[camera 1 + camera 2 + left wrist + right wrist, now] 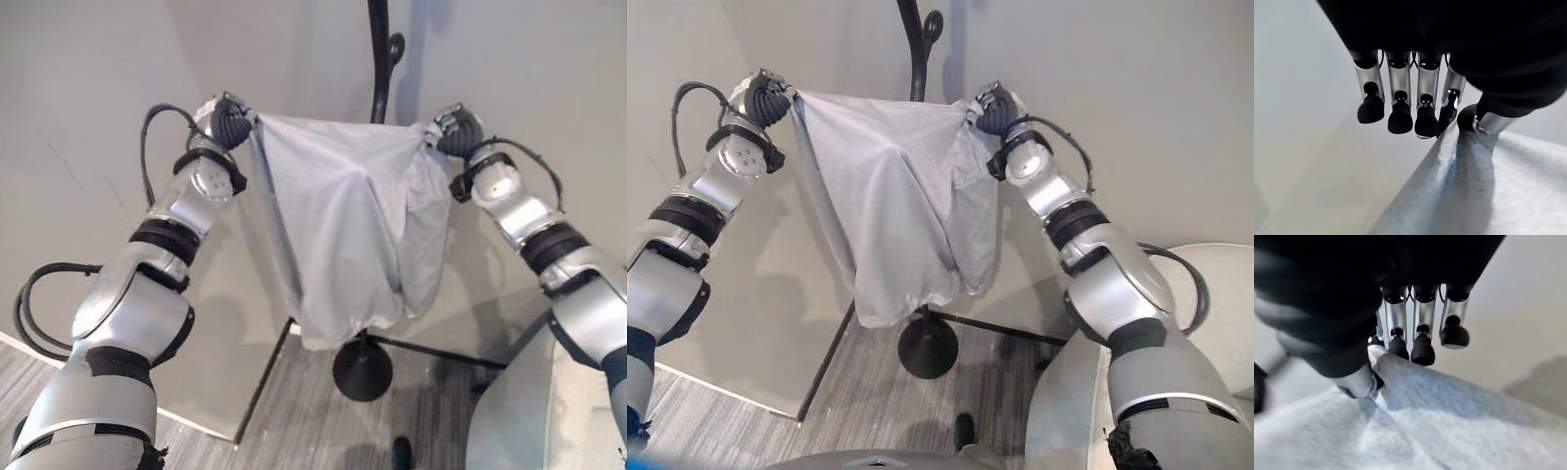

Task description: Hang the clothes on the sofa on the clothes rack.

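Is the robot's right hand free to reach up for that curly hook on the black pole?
Probably not: the right hand is pinching a corner of the grey garment, and the hook sits above and behind it.

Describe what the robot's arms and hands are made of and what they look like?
Both arms are smooth silver-grey shells split by black ribbed bands, with black cables looping beside them. The left hand and right hand wear dark ribbed covers over the base of the thumb. Up close, the fingers are silver metal tubes ending in rounded black tips, with a thumb set apart.
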